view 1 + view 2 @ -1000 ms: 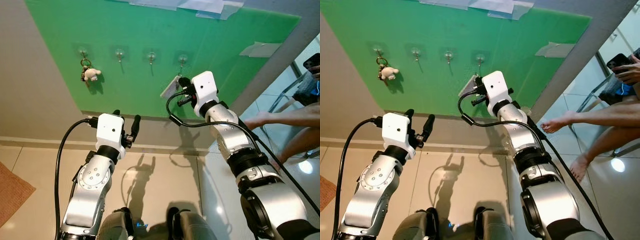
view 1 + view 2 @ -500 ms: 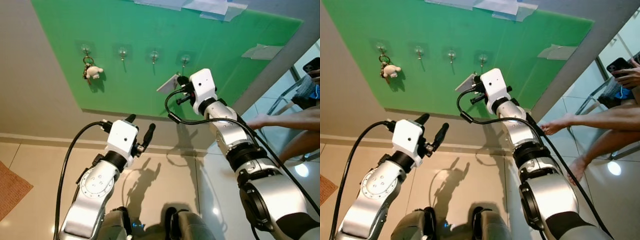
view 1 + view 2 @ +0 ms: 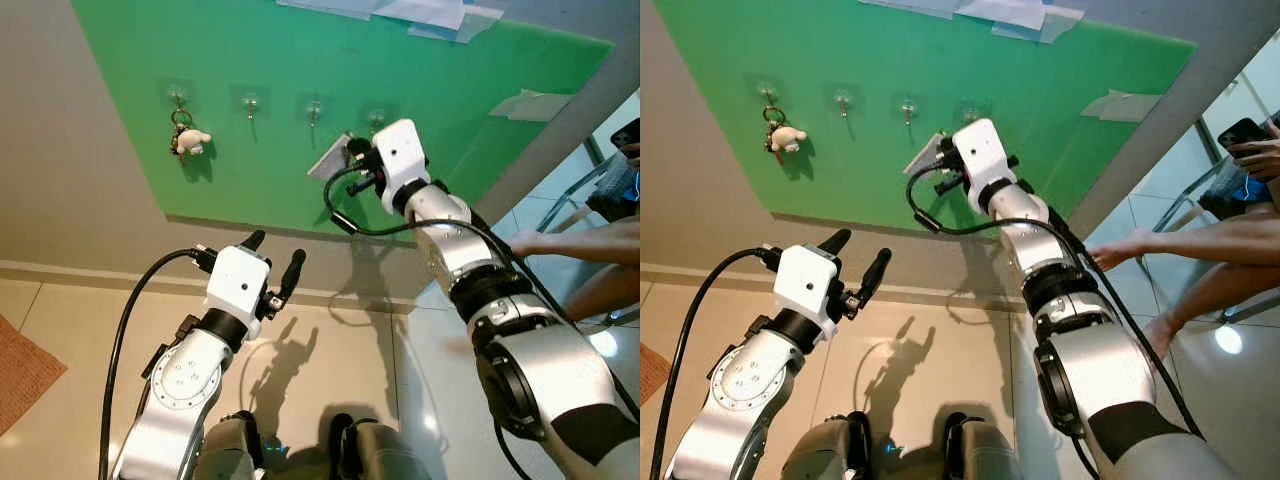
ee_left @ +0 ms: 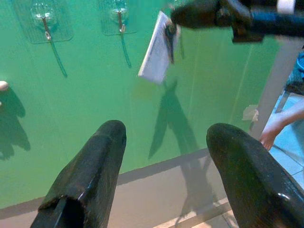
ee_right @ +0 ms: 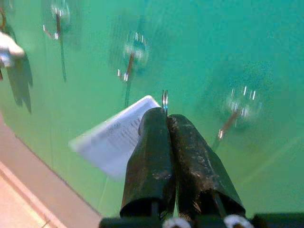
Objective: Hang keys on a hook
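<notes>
- Green board (image 3: pixel 420 110) on a beige wall carries a row of four clear stick-on hooks; tiled floor (image 3: pixel 330 340) below, a person's legs (image 3: pixel 1200 260) at the right edge.
- Far-left hook (image 3: pixel 178 97) already holds a key ring with a small white plush charm (image 3: pixel 190 141). The other three are bare: second hook (image 3: pixel 250 102), third hook (image 3: pixel 314 106), far-right hook (image 3: pixel 377 118).
- Right tool (image 5: pixel 166 118) is up at the board, fingers pinched together on the metal ring of the keys (image 5: pixel 164 99); the white tag (image 5: pixel 111 137) dangles under the ring.
- Keys sit between the third and far-right hooks, close to the board; I can't tell whether the ring touches either hook.
- Progress: pickup and carry look done; ring not yet over a hook. Left: line up the ring, drop it on, release.
- Left tool (image 3: pixel 272 258) hovers low, well apart from the board, fingers spread wide, nothing in it.
- Containers: none in play.
</notes>
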Robot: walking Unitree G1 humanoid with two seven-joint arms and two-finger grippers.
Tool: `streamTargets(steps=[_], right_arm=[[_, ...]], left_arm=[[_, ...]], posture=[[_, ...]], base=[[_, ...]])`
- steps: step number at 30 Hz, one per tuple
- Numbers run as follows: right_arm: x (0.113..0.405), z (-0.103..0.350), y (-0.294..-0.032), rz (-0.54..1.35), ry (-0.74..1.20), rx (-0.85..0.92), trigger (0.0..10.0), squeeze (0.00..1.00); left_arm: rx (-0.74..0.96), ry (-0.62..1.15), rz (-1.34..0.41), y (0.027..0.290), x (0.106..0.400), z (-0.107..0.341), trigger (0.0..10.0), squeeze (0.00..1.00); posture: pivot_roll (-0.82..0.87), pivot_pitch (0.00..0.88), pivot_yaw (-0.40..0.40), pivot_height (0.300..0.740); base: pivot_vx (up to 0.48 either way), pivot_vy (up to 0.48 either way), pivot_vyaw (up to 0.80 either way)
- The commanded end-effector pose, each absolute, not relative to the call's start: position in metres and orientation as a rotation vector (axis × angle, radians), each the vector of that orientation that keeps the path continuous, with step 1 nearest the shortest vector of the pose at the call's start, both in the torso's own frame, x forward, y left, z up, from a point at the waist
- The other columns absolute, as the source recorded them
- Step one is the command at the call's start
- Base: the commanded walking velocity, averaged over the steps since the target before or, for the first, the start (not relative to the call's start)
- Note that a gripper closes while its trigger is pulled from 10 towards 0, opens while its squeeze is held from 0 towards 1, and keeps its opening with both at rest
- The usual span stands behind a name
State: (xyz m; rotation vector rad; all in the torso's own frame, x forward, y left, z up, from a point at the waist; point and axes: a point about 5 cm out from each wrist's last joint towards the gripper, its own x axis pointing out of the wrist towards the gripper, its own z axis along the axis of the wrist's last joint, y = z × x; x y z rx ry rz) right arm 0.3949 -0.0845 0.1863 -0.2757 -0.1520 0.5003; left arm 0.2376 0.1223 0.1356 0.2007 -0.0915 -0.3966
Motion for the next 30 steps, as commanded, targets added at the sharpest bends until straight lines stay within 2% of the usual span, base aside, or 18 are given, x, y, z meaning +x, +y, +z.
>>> streamTargets(steps=[1,11,30], right_arm=[[0.397,0.188,-0.091,0.486,-0.153,-0.277,10.0,0.00],[0.407,0.200,-0.107,0.377,-0.121,-0.182,10.0,0.00],[0.404,0.181,-0.102,0.373,-0.035,-0.048,10.0,0.00]], left_arm=[[0.205,-0.090,-0.398,0.122,0.234,0.136,10.0,0.00],[0.210,-0.083,-0.387,0.124,0.233,0.136,10.0,0.00],[0.219,-0.073,-0.392,0.124,0.232,0.135,10.0,0.00]], posture=[[0.12,0.234,-0.134,0.740],[0.12,0.243,-0.131,0.740],[0.12,0.255,-0.119,0.740]], base=[[0.000,0.000,0.00],[0.000,0.000,0.00],[0.000,0.000,0.00]])
